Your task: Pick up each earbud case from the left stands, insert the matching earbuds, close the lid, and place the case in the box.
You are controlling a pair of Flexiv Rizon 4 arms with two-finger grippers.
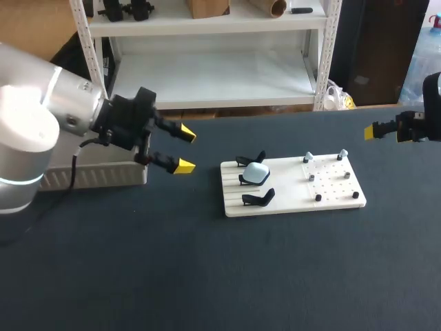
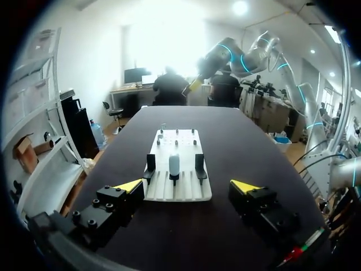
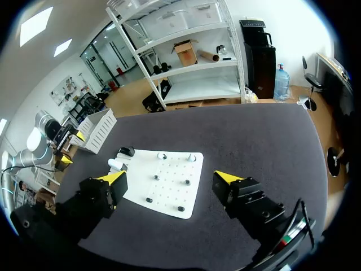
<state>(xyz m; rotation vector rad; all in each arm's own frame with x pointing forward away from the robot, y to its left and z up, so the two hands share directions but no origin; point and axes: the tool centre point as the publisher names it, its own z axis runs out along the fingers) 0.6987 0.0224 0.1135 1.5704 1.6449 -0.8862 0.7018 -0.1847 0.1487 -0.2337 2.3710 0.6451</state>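
Note:
A white board (image 1: 331, 201) lies at the table's middle. Three black stands line its left part, and the middle one holds a pale earbud case (image 1: 258, 173); the two outer stands (image 1: 259, 198) are bare. Small earbuds (image 1: 311, 177) sit on pegs on the board's right part. My left gripper (image 1: 183, 149) hovers open to the left of the board, nothing between its fingers. From the left wrist the case (image 2: 174, 164) stands ahead of the open gripper (image 2: 187, 186). My right gripper (image 1: 375, 131) hangs far right of the board; the right wrist view shows this gripper (image 3: 169, 178) open and empty.
A white ribbed box (image 1: 96, 176) stands at the table's left, behind my left arm, and the box (image 3: 96, 130) shows again beyond the board in the right wrist view. Dark table surface surrounds the board on all sides.

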